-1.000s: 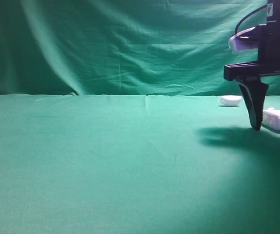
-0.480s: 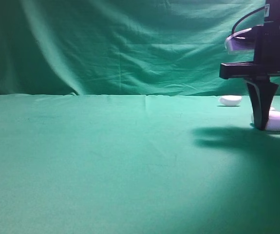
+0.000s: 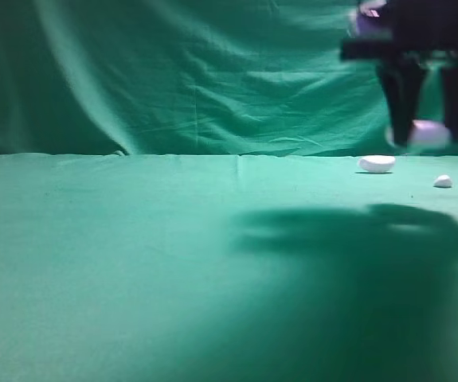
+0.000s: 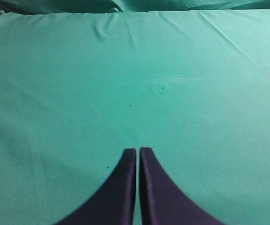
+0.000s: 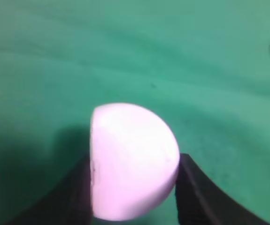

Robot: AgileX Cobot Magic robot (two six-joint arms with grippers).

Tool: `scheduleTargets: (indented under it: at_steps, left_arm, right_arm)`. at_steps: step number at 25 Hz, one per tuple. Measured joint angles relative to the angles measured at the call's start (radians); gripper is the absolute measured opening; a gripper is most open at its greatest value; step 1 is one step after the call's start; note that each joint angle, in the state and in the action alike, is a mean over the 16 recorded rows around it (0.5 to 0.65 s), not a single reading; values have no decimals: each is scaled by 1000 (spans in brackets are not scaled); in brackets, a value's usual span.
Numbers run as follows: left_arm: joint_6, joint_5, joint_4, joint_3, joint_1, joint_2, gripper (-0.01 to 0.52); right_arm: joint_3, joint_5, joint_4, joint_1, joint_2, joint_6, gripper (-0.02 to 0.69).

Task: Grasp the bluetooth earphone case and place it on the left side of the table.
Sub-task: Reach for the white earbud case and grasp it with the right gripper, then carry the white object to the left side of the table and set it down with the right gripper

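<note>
The white rounded bluetooth earphone case (image 3: 429, 132) hangs above the green table (image 3: 173, 239) at the far right, clamped between the dark fingers of my right gripper (image 3: 424, 134). In the right wrist view the case (image 5: 132, 161) fills the gap between both fingers, well clear of the cloth. My left gripper (image 4: 138, 151) is shut with nothing in it, its two dark fingers pressed together over bare green cloth; it does not show in the exterior view.
A smaller flat white oval (image 3: 377, 164) lies near the table's back edge at right. A tiny white nub (image 3: 443, 181) rests on the cloth to its right. The green backdrop (image 3: 213, 72) hangs behind. A wide shadow spreads over the table's right half.
My right gripper closed on the case where it lay on the cloth, then rose with it and shifted slightly left. The tiny nub that was behind the case now shows.
</note>
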Motion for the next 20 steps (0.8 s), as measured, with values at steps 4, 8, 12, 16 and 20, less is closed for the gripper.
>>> scheduleTargets:
  at_steps: [4,8,12,16,20]
  left_arm:
    - [0,0,0,0,0,0,0]
    - [0,0,0,0,0,0,0]
    - [0,0,0,0,0,0,0]
    - [0,0,0,0,0,0,0]
    - [0,0,0,0,0,0,0]
  right_arm:
    - [-137,43,66,90,14,-77,328]
    - [-267,45,115,210,63,-138,328]
    - [-391,27,120,337,154,-175,328]
    - [-514,7,108,436,276,-196,328]
    - [-617,-13,92,494,397,-204,328]
